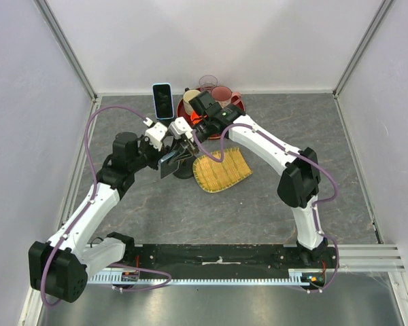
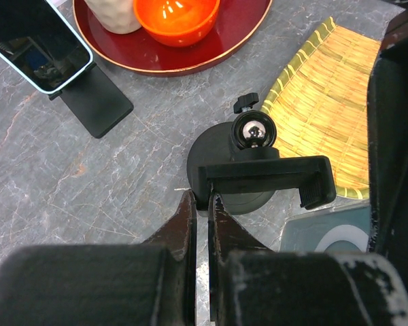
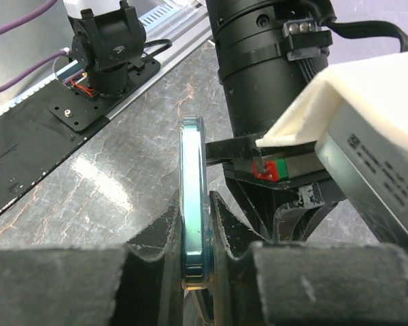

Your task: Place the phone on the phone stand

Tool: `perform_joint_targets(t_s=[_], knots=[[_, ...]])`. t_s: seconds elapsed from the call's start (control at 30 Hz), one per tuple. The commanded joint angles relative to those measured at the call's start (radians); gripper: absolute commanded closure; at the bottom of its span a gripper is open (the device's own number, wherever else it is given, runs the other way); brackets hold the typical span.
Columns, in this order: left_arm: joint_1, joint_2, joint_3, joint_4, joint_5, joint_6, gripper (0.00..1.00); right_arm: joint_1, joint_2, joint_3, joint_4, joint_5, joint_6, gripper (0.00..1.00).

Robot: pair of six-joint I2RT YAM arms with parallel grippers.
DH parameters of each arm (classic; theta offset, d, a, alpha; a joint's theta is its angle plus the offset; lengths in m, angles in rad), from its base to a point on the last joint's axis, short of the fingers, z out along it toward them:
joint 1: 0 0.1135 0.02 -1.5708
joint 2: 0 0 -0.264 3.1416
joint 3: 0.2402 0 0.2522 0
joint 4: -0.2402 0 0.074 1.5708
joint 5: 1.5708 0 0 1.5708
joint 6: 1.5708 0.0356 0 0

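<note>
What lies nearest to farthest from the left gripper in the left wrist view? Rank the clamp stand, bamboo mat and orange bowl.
1. clamp stand, at the left gripper tips.
2. bamboo mat, upper right.
3. orange bowl, top edge.

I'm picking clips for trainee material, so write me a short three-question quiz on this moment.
1. True or false: the right gripper is shut on the thin pale-blue phone, which it holds edge-on.
2. What is the left gripper doing? A) It is open above the table. B) It is shut on the clamp bracket of the black round-based phone stand. C) It is shut on the phone.
3. What holds the glossy orange bowl?

Key: 1 true; 2 B; 3 the dark-red round tray.
</note>
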Motion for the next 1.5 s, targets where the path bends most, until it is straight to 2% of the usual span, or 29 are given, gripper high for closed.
perform_joint_targets(t_s=[0.0, 0.23, 0.47, 0.6, 0.83, 1.07, 1.2, 1.33, 1.47], knots=[[-0.003, 0.0, 0.003, -0.062, 0.045, 0.045, 0.98, -0.029, 0.026, 0.082, 0.112, -0.099, 0.008, 1.0], [-0.002, 0.006, 0.006, -0.068, 0.063, 0.048, 0.98, -0.029, 0.043, 0.075, 0.214, -0.122, 0.085, 1.0], [-0.003, -0.005, -0.003, -0.065, 0.103, 0.054, 0.98, -0.02, 0.066, 0.071, 0.407, -0.119, 0.243, 1.0], [-0.002, -0.006, -0.005, -0.076, 0.129, 0.054, 0.98, 0.003, 0.071, 0.075, 0.422, -0.096, 0.26, 1.0], [-0.003, -0.005, -0.001, -0.082, 0.149, 0.052, 0.98, 0.071, -0.049, -0.045, 0.416, -0.018, 0.142, 1.0], [-0.002, -0.006, -0.001, -0.089, 0.192, 0.055, 0.98, 0.068, -0.108, -0.111, 0.415, -0.056, 0.115, 1.0], [-0.002, -0.008, -0.001, -0.098, 0.198, 0.06, 0.98, 0.062, -0.119, -0.125, 0.403, 0.002, 0.102, 1.0], [-0.002, -0.029, -0.006, -0.105, 0.206, 0.054, 0.98, 0.046, -0.082, -0.042, 0.187, 0.079, -0.042, 1.0], [-0.003, -0.04, 0.0, -0.135, 0.214, 0.046, 0.98, 0.025, -0.082, -0.045, 0.18, 0.067, -0.087, 1.0]])
